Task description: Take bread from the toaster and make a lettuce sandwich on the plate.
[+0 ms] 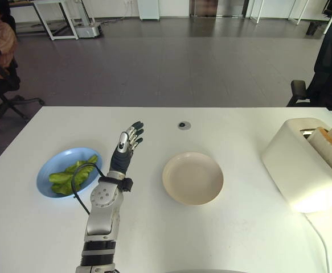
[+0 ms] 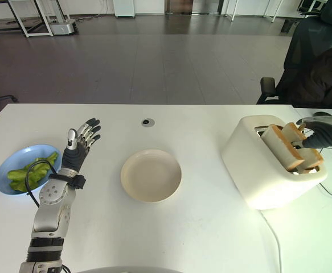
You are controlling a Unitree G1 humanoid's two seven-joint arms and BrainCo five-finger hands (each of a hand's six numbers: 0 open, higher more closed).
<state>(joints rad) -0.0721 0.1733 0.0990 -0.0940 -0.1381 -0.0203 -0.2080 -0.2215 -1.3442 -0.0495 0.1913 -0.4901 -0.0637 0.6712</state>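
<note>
Okay so, one white toaster (image 2: 257, 170) sits on the right side of the white table (image 1: 222, 244), with two bread slices (image 2: 282, 147) sticking up out of its slots and leaning a bit. In the right eye view the right hand (image 2: 325, 132) is right up against the far slice at the toaster's outer edge, though I can't tell if it's actually got hold of it. The left hand (image 1: 129, 142) is up over the table between the two plates, fingers straight and slightly spread, holding nothing. There's one cream plate (image 1: 192, 178) in the middle and one blue plate (image 1: 45, 170) off to the left with a small pile of green lettuce (image 1: 69, 177) on it. A white cord (image 2: 273, 239) runs from the toaster toward the near edge.
</note>
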